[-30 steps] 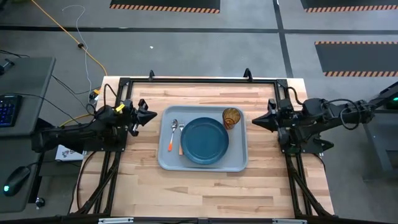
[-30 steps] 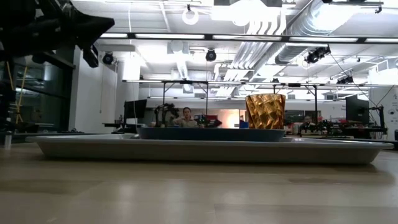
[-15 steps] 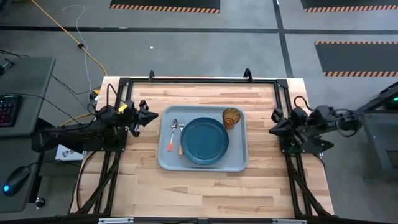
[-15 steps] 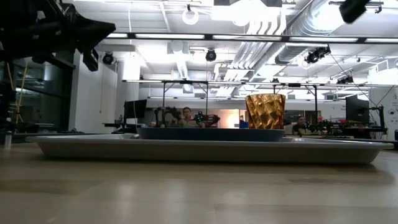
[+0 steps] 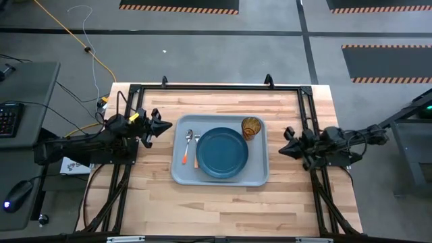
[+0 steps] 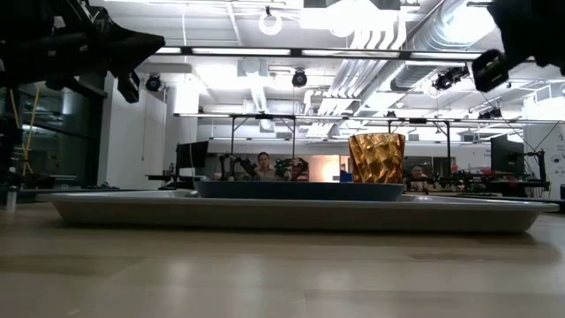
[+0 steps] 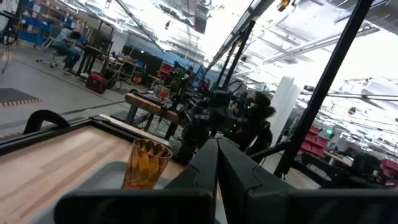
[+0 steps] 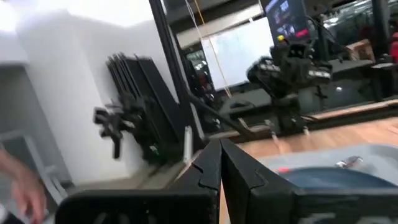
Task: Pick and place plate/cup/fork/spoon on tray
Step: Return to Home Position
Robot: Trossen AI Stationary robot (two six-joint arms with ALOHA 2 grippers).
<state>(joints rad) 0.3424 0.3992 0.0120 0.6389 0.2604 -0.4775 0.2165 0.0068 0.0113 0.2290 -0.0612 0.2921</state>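
The dark blue plate lay at the middle of the grey tray on the wooden bench. The amber cup stood just beside it in a corner on the right arm's side. The spoon and fork lay side by side on the tray, left of the plate. The left hand and right hand hung off opposite ends of the tray, fingers pressed together, holding nothing.

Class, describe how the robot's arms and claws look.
The left arm and right arm are dark and jointed, with black cables looping along them. The left has a small yellow tag near its wrist. The left claw and right claw are dark and pointed.
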